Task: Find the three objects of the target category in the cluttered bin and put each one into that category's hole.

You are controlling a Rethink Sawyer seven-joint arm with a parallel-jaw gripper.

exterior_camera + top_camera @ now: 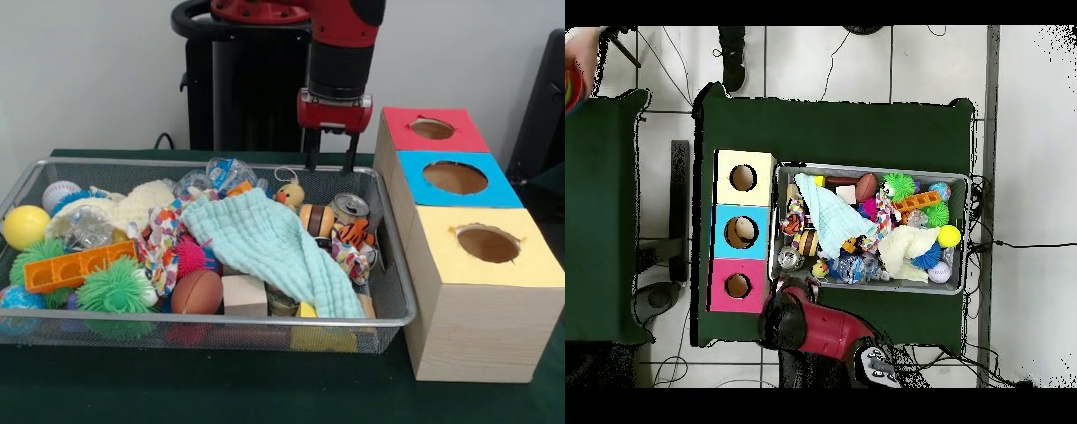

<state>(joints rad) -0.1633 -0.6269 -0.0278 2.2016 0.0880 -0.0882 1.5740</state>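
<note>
The wire mesh bin (399,291) is full of toys; it also shows in the overhead view (967,232). A yellow duck (290,194) with an orange beak sits at the far right, and shows from above (821,268). An orange striped tiger (355,232) lies near the right wall beside a can. I cannot pick out the orange-tan figure. My gripper (331,162) hangs open and empty above the bin's far right rim, just behind and right of the duck. In the overhead view the red arm (827,332) hides the gripper.
Three wooden boxes with holes stand right of the bin: red top (433,129), blue top (455,177), yellow top (487,243). A mint cloth (265,243) covers the bin's middle. Spiky balls, a football, a striped bead (316,219) and blocks fill the rest.
</note>
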